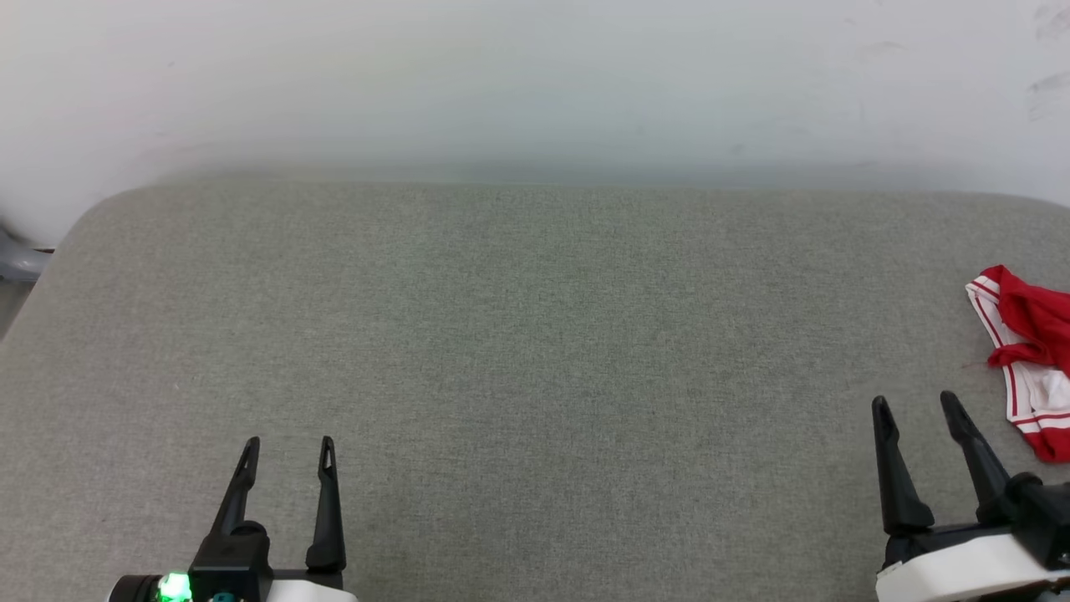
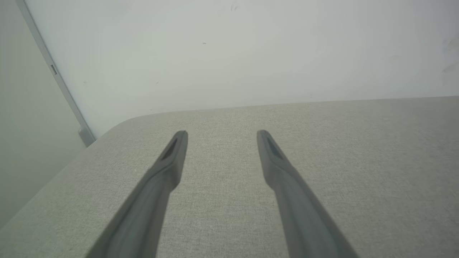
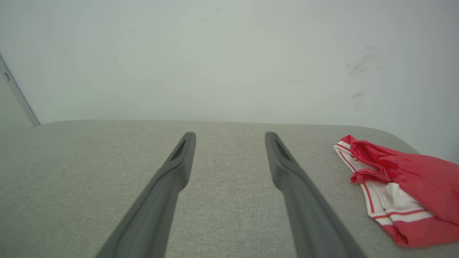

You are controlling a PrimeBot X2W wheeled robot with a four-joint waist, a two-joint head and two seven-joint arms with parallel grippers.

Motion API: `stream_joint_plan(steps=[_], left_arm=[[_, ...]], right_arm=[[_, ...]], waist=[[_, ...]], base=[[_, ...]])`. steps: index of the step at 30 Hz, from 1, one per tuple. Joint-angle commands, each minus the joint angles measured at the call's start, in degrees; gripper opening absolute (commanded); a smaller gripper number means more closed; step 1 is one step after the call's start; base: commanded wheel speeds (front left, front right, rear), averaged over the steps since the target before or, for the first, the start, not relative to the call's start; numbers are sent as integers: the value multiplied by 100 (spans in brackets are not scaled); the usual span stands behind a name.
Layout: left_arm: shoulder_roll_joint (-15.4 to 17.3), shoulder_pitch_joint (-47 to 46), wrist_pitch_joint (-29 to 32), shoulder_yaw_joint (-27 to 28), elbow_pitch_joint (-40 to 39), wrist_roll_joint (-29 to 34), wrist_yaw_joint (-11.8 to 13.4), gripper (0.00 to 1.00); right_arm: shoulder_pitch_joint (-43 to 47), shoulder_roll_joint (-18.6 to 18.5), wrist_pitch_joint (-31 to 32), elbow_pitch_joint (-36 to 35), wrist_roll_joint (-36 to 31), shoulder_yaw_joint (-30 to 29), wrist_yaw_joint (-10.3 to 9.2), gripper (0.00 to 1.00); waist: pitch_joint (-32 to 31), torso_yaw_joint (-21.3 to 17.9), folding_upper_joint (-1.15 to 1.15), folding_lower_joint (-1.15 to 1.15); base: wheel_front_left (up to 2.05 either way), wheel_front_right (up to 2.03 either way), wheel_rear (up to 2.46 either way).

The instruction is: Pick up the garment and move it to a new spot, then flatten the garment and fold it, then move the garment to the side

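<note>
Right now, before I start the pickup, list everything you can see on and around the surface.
garment: one, red with white sleeve and red-striped trim, crumpled at the surface's right edge, partly cut off in the head view.
surface: one, grey-green fabric, rounded far corners, in front of the robot.
wall: one, white, a few scuffs, behind the surface.
trim strip: one, grey, on the wall beyond the surface's left corner.
left gripper: one, dark jaws apart, nothing between them, lower left.
right gripper: one, dark jaws apart, nothing between them, lower right, beside the garment but not touching it.
</note>
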Motion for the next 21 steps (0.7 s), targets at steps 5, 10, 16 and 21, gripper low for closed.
stream_joint_plan(steps=[5,10,16,21], left_arm=[[-10,88,-26,-61,5,64,-27,100],[-36,122,-26,-59,-47,0,-41,100],[-50,185,-26,-43,-108,-37,-78,100],[-60,193,-26,-40,-139,-38,-92,100]], right_arm=[[303,136,-101,-93,-66,97,-7,100],[480,227,-150,-195,-132,133,-7,100],[552,276,-161,-230,-146,131,-6,100],[579,302,-168,-234,-154,142,-7,100]], waist=[[-63,38,0,1],[-92,55,0,1],[-103,54,0,1],[-96,49,0,1]], base=[[0,0,0],[0,0,0],[0,0,0],[0,0,0]])
